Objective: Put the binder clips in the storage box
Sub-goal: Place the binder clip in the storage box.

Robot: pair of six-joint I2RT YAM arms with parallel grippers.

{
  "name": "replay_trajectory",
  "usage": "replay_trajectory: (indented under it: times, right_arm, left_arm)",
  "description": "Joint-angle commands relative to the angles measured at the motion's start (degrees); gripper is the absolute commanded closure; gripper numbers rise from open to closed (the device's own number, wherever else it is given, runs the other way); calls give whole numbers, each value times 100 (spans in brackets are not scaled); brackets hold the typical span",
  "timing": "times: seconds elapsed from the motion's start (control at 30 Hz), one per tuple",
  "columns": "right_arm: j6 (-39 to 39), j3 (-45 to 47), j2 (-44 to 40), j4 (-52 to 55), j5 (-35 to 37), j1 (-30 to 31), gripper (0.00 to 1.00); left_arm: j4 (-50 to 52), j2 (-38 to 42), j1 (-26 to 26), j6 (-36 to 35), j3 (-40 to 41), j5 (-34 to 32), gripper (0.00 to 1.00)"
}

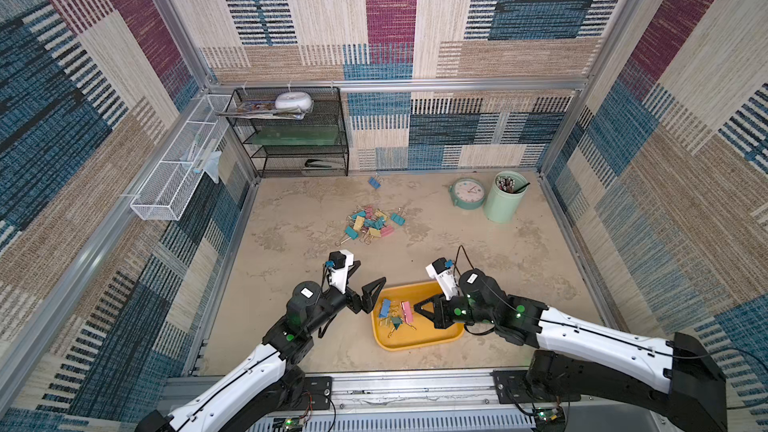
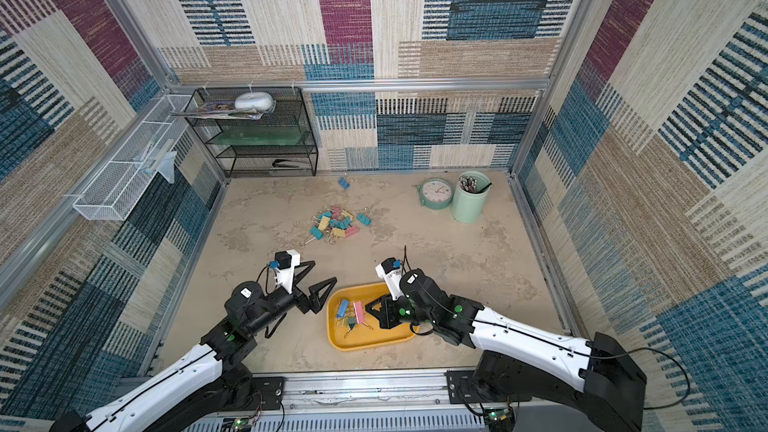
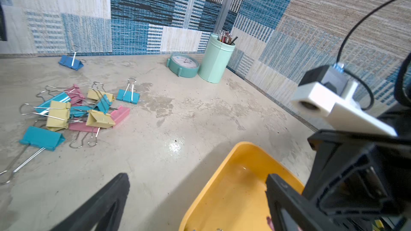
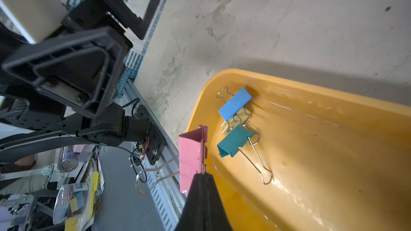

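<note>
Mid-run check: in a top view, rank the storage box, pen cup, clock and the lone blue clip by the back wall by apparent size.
1. storage box, also nearest the camera
2. pen cup
3. clock, clearly smaller than the cup
4. lone blue clip

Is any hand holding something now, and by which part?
The right hand pinches a pink clip at its body's edge; the left hand holds nothing.

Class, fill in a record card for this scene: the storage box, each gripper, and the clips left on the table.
Storage box: blue clip and teal clip inside
Left gripper: open, empty, at the box's edge
Right gripper: shut on a pink clip over the box
Table: pile of clips; lone blue clip behind it
</note>
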State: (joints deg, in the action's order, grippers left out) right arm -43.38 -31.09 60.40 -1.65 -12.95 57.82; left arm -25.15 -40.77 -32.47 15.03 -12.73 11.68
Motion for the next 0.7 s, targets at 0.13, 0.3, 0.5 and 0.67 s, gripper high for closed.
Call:
replay_trajectory:
  times: [0.13,0.3,0.5,0.67]
  right_arm:
    - [223,-409,1296,-691,-409,294,100]
    - [273,-569,1894,-692,-452,394,100]
    - [348,-631,1835,-537,-383,485,80]
    - [554,-608,1091,-347,148,484,68]
  left_arm:
    - [514,183,4,190,-28,-1276,0]
    - [766,281,6,369,-29,-1904,1]
    - [987,149,16,608,-176,-2198,1]
    - [1449,-215,38,761,-582,-2219,4]
